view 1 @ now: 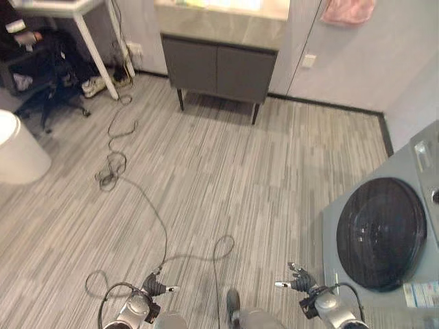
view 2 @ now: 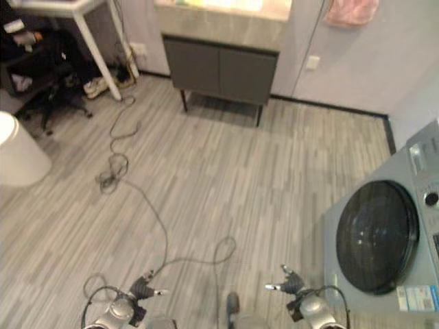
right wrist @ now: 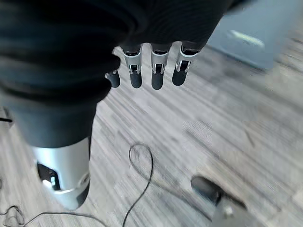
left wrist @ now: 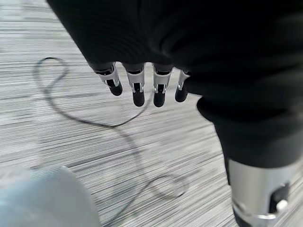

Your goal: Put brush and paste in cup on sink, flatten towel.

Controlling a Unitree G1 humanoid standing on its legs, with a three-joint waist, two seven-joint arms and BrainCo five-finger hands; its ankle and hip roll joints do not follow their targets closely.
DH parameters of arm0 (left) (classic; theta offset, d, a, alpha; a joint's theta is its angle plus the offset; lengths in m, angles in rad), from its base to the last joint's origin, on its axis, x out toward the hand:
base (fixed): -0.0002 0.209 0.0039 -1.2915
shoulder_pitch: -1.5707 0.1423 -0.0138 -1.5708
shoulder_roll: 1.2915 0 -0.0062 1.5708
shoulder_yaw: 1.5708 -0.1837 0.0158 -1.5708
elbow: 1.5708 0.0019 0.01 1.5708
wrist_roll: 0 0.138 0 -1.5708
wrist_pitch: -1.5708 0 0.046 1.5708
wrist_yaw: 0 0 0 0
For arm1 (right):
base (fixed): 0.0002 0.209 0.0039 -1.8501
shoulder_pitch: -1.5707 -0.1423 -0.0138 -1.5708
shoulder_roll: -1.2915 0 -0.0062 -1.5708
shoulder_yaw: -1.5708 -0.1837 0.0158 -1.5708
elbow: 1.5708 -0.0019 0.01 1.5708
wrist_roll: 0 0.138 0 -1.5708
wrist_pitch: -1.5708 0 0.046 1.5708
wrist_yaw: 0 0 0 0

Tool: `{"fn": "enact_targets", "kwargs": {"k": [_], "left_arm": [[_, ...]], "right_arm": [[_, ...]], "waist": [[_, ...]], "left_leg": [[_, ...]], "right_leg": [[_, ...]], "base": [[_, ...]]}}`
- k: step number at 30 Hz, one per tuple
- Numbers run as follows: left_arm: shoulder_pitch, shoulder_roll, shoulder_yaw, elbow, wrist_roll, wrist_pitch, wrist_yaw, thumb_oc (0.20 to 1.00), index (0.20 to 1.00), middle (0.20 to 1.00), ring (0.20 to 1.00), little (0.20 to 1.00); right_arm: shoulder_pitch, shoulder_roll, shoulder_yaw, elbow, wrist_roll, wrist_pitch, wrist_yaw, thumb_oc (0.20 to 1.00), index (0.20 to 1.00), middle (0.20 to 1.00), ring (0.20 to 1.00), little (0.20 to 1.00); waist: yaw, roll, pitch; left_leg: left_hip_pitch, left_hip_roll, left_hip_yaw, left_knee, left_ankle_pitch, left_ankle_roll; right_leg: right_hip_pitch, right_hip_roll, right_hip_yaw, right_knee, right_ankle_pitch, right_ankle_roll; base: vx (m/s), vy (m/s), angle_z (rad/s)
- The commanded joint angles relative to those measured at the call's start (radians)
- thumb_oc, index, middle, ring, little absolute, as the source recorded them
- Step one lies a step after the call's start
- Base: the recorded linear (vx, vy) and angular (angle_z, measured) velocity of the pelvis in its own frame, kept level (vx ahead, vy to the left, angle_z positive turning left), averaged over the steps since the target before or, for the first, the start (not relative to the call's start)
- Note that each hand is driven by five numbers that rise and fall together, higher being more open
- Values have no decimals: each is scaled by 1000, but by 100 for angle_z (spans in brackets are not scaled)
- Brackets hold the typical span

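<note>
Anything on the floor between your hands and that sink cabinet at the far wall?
Only a dark cable. Open floor lies between the left hand, the right hand and the sink cabinet. The washing machine stands off to the right, the white bin to the left. The pink towel hangs right of the cabinet.

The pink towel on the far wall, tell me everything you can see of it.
The pink towel hangs high on the pale wall, right of the sink cabinet, above a white wall socket. Its lower part shows, soft-looking cloth, bunched and uneven rather than flat, its bottom edge sagging. How it is hung cannot be seen. Nothing touches it; both hands are low, far from it.
</note>
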Motion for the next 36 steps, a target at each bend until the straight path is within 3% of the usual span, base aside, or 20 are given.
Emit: {"fn": "enact_targets", "kwargs": {"k": [1, 2, 3, 8, 10, 11, 12, 14, 15, 16, 18, 20, 24, 25, 26, 27, 29, 31, 33, 36], "left_arm": [[-13, 12, -13, -33, -13, -8, 31, 1000, 1000, 1000, 1000, 1000], [-12, 12, -7, -22, -12, -9, 35, 1000, 1000, 1000, 1000, 1000], [-6, 8, 4, -6, -7, -8, 46, 1000, 1000, 1000, 1000, 1000], [25, 23, -30, -6, 71, -5, 57, 1000, 1000, 1000, 1000, 1000], [37, 29, -55, -15, 95, -4, 50, 1000, 1000, 1000, 1000, 1000], [33, 29, -66, -14, 96, -2, 46, 1000, 1000, 1000, 1000, 1000], [27, 28, -76, -7, 101, 0, 42, 1000, 1000, 1000, 1000, 1000], [19, 43, -98, -8, 135, 2, 47, 1000, 1000, 1000, 1000, 1000], [19, 47, -98, -4, 142, 1, 50, 1000, 1000, 1000, 1000, 1000], [12, 59, -98, -16, 154, 5, 53, 1000, 1000, 1000, 1000, 1000], [8, 66, -77, -1, 149, 8, 64, 1000, 1000, 1000, 1000, 1000], [3, 62, -73, 7, 149, 7, 66, 1000, 1000, 1000, 1000, 1000], [-33, 49, -89, 18, 179, -5, 61, 1000, 1000, 1000, 1000, 1000], [-33, 42, -99, 15, 189, -8, 57, 1000, 1000, 1000, 1000, 1000], [-31, 28, -118, 15, 203, -3, 51, 1000, 1000, 1000, 1000, 1000], [-22, 18, -122, 16, 197, -3, 48, 1000, 1000, 1000, 1000, 1000], [-20, 3, -130, 19, 190, 5, 45, 1000, 1000, 1000, 1000, 1000], [-32, 0, -154, 9, 186, 8, 39, 1000, 1000, 1000, 1000, 1000], [-41, 4, -166, -11, 179, 9, 50, 1000, 1000, 1000, 1000, 1000], [-51, 2, -165, -11, 172, 8, 66, 1000, 1000, 1000, 1000, 1000]], "right_arm": [[21, -58, -10, -21, -8, -13, -19, 1000, 1000, 1000, 1000, 1000], [23, -55, -6, -18, -17, -13, -23, 1000, 1000, 1000, 1000, 1000], [21, -52, 5, -9, -36, -19, -26, 1000, 1000, 1000, 1000, 1000], [3, -40, 20, -5, -66, -8, -22, 1000, 1000, 1000, 1000, 1000], [5, -32, 27, -15, -77, -13, -12, 1000, 1000, 1000, 1000, 1000], [2, -28, 28, -18, -80, -12, -16, 1000, 1000, 1000, 1000, 1000], [2, -26, 21, -21, -76, -12, -14, 1000, 1000, 1000, 1000, 1000], [-1, -19, 26, -60, -60, -11, -3, 1000, 1000, 1000, 1000, 1000], [0, -16, 26, -68, -58, -10, -4, 1000, 1000, 1000, 1000, 1000], [2, -19, 41, -111, -66, -16, 7, 1000, 1000, 1000, 1000, 1000], [15, -19, 39, -132, -61, -19, 9, 1000, 1000, 1000, 1000, 1000], [18, -19, 31, -131, -55, -22, 2, 1000, 1000, 1000, 1000, 1000], [31, -11, 6, -114, -55, -16, -14, 1000, 1000, 1000, 1000, 1000], [35, -11, 0, -114, -65, -14, -14, 1000, 1000, 1000, 1000, 1000], [59, -28, -4, -99, -67, -13, -14, 1000, 1000, 1000, 1000, 1000], [67, -36, -5, -94, -66, -13, -12, 1000, 1000, 1000, 1000, 1000], [63, -52, -11, -90, -55, -14, -15, 1000, 1000, 1000, 1000, 1000], [51, -63, -11, -75, -49, -15, -27, 1000, 1000, 1000, 1000, 1000], [39, -76, -7, -74, -43, -15, -42, 1000, 1000, 1000, 1000, 1000], [24, -90, 9, -55, -77, -8, -63, 1000, 1000, 1000, 1000, 1000]], "waist": [[21, 30, 33], [24, 36, 28], [54, 57, 11], [90, 53, -34], [118, 18, -42], [117, 4, -36], [109, 0, -29], [83, 18, -7], [77, 29, 2], [44, 57, 18], [25, 59, 18], [9, 61, 16], [-46, 46, 16], [-55, 56, 15], [-95, 54, -12], [-103, 64, -13], [-112, 80, -18], [-106, 53, -14], [-73, 23, 9], [-38, 19, 18]], "left_leg": [[112, -46, 135, -440, 141, 42], [104, -54, 146, -548, 157, 42], [55, -43, 106, -809, 251, 31], [48, -39, 42, -793, 295, 41], [17, -75, 4, -681, 255, 75], [43, -93, 14, -668, 226, 92], [69, -111, 28, -654, 196, 110], [152, -119, 40, -665, 157, 134], [190, -126, 40, -674, 137, 147], [281, -140, 25, -717, 111, 156], [371, -162, 18, -755, 79, 151], [402, -170, 5, -760, 60, 140], [550, -205, -67, -787, -24, 108], [593, -199, -84, -800, -32, 99], [650, -184, -151, -752, -48, 84], [655, -170, -158, -704, -47, 72], [605, -131, -153, -517, 41, 25], [448, -71, -114, -242, 176, -6], [351, -56, -67, -114, 174, 10], [234, -12, 45, -210, 131, 21]], "right_leg": [[4, -23, 74, 61, 27, 111], [26, -19, 78, 54, 9, 118], [93, -9, 91, 37, -32, 131], [197, -38, 154, 97, -114, 143], [178, -73, 169, 252, -33, 170], [151, -90, 175, 351, 68, 195], [120, -110, 181, 442, 184, 212], [28, -92, 185, 599, 278, 204], [-11, -104, 162, 648, 268, 203], [-140, -48, 148, 689, 180, 191], [-211, -64, 59, 548, 90, 180], [-217, -76, 23, 422, 75, 179], [-313, -90, 88, 12, 197, 230], [-320, -91, 73, 10, 213, 238], [-294, -52, 164, 85, 237, 216], [-290, -29, 171, 115, 231, 206], [-239, -2, 149, 139, 194, 165], [-173, -16, 125, 113, 174, 121], [-116, -17, 118, 101, 140, 88], [-46, -30, 101, 85, 93, 89]], "base": [[531, 82, 18], [655, 158, -9], [655, 157, -19], [693, 193, -61], [494, 228, -103], [486, 281, -104], [468, 321, -85], [537, 365, -35], [694, 466, 21], [476, 330, 20], [553, 254, 18], [482, 99, 34], [695, -14, 91], [1124, -154, 171], [911, -190, 152], [866, -286, 89], [491, -262, 85], [340, -300, 80], [340, -313, 29], [401, -101, -21]]}}
